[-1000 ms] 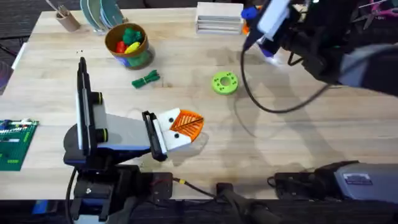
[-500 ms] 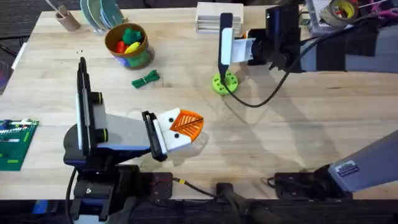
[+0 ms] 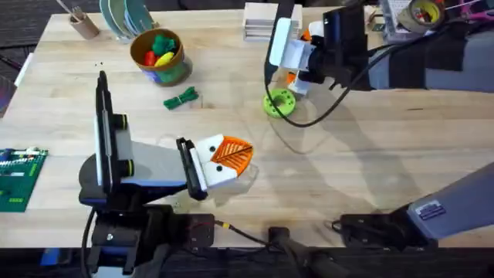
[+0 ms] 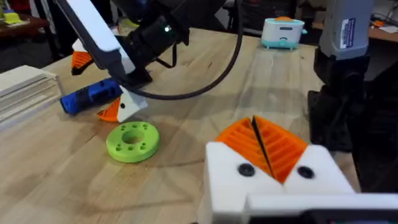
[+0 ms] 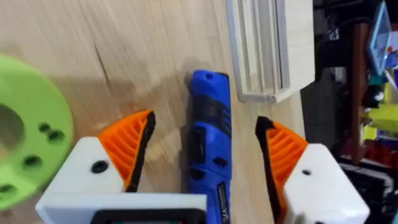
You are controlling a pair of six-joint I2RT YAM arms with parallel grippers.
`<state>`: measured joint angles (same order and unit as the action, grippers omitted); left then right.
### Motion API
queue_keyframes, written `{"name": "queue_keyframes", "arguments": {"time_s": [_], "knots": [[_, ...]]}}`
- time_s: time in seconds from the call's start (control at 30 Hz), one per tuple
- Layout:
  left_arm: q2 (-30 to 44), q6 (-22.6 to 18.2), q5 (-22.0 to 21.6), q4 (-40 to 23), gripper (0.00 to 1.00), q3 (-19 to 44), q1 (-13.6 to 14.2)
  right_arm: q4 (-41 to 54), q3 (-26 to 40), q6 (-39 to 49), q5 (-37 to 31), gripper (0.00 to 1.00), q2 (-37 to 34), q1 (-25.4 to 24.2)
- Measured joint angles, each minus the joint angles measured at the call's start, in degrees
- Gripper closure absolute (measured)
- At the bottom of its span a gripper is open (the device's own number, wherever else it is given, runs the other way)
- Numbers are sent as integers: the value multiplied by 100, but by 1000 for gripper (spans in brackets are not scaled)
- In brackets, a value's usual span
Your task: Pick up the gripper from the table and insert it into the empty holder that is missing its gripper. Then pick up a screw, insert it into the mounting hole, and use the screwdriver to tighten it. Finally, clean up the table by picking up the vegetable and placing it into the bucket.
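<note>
left gripper (image 3: 224, 158) near desk's front edge, both orange ribbed fingers pressed together, so insert looks done; right gripper (image 5: 202, 146) spread wide around blue pen-shaped screwdriver (image 5: 207, 143), just released; screw stage over; dark-green leafy toy vegetable (image 3: 182, 98) on desk beside orange-brown bucket (image 3: 160, 55), cleanup left

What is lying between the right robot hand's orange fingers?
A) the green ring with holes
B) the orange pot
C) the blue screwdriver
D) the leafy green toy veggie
C: in the right wrist view the screwdriver lies on the table between the right gripper's spread orange fingers, just released.
</note>
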<state>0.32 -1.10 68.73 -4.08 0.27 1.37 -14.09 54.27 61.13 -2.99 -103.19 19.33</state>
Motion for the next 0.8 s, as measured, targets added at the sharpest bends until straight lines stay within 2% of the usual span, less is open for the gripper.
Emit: {"name": "queue_keyframes", "arguments": {"time_s": [0.1,0.13,0.3,0.33,0.43,0.47,0.57,0.63,0.67,0.7,0.77,0.8], "knots": [[0,-1,-1,0,970,0,0,22,-1,-433,-167,10,151,174],[0,-7,4,4,846,0,0,23,-1,-547,-221,10,227,221],[0,9,0,2,76,0,0,2,0,-1142,-462,10,771,412],[0,15,0,-2,24,0,0,-1,2,-1265,-481,10,865,418],[0,21,0,2,8,0,0,3,0,-1715,-526,10,1131,418],[0,50,4,0,74,0,0,3,-1,-1907,-541,11,1222,418],[0,42,-2,2,508,0,0,5,2,-2442,-578,11,1448,418],[0,43,-2,2,841,0,0,5,0,-2823,-584,11,1594,418],[0,18,-2,2,956,0,0,3,1,-3005,-585,10,1656,418],[0,21,-2,7,982,0,0,3,2,-3218,-590,10,1720,418],[0,8,-17,9,738,0,0,3,2,-3574,-600,10,1796,418],[0,6,-20,4,552,0,0,5,2,-3774,-602,10,1820,418]]}}
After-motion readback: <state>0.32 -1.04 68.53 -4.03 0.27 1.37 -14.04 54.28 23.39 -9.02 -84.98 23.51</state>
